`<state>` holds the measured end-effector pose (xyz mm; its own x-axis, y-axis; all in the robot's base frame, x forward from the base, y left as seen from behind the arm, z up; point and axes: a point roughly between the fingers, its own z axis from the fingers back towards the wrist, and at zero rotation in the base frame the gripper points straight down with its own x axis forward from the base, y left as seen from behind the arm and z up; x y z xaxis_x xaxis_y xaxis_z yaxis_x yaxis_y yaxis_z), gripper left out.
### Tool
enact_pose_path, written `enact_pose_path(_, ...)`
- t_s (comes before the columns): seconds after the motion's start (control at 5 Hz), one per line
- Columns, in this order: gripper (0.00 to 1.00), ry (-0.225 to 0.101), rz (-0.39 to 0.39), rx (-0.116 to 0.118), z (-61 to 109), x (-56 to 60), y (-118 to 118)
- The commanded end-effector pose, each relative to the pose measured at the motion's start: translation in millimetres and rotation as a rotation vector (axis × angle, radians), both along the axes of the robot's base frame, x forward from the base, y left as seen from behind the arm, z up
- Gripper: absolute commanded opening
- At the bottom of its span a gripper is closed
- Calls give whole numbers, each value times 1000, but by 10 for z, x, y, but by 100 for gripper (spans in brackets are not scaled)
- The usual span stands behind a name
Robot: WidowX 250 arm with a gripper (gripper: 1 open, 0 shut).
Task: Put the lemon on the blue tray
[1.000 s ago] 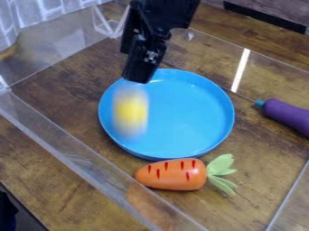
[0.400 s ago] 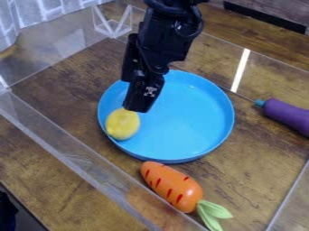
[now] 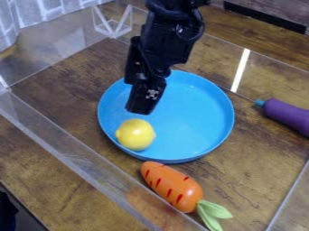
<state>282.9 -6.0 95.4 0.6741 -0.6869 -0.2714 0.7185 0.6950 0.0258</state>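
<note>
Since the frame before, the lemon (image 3: 135,133) has rolled a little toward the front of the blue tray (image 3: 208,113) and now lies near its front-left rim, clear of the gripper (image 3: 143,97). The gripper hangs just above and behind the lemon with its jaws spread and nothing between them. The carrot (image 3: 173,186) sits on the wooden table (image 3: 60,90) just in front of the tray, where it was a moment ago. An eggplant (image 3: 290,114) lies at the right edge.
</note>
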Motion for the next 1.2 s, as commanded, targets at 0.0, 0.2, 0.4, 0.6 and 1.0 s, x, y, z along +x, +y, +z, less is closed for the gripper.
enact_pose_path(0.0,100,-30,6,-15,-28,21,8)
enact_pose_path(0.2,100,-33,16,-17,-99,31,43)
enact_pose_path(0.4,100,-56,36,-17,-27,63,70)
enact_pose_path(0.6,100,-57,49,-22,-70,91,113)
enact_pose_path(1.0,100,-67,74,-37,-181,139,223)
